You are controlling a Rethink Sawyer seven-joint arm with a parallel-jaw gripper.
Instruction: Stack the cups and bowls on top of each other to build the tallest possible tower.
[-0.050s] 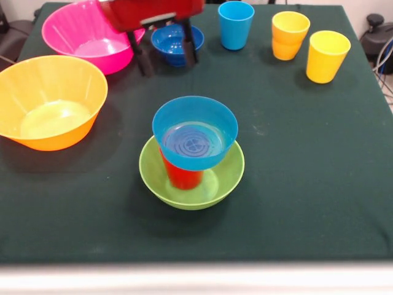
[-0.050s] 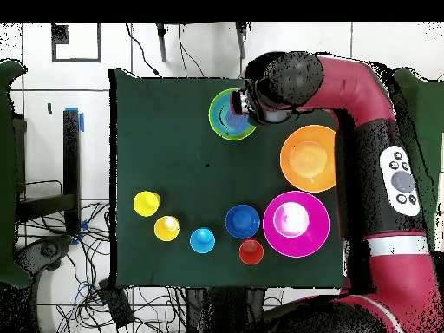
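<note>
Worktop (image 1: pixel 307 184): dark green cloth.

Tower (image 1: pixel 193 153), centre front: green bowl (image 1: pixel 227 178) at the base, red cup (image 1: pixel 181 177) standing in it, light blue bowl (image 1: pixel 195 132) resting on the cup's rim, mouth up.

Loose bowls: yellow-orange bowl (image 1: pixel 49 101) at the left edge; pink bowl (image 1: pixel 86 34) behind it; dark blue bowl (image 1: pixel 175 43) just beside the pink one, partly hidden by the pincer.

Loose cups, back right row: light blue cup (image 1: pixel 236 24); orange cup (image 1: pixel 290 35); yellow cup (image 1: pixel 327 56). The overhead view shows a further red cup (image 2: pixel 251 251) near the dark blue bowl.

Pincer (image 1: pixel 164 49): two black fingers (image 1: pixel 139 52) apart, holding nothing, hanging in front of the dark blue bowl beneath the red arm (image 1: pixel 153 12). In the overhead view the arm's head covers the tower's edge.
</note>
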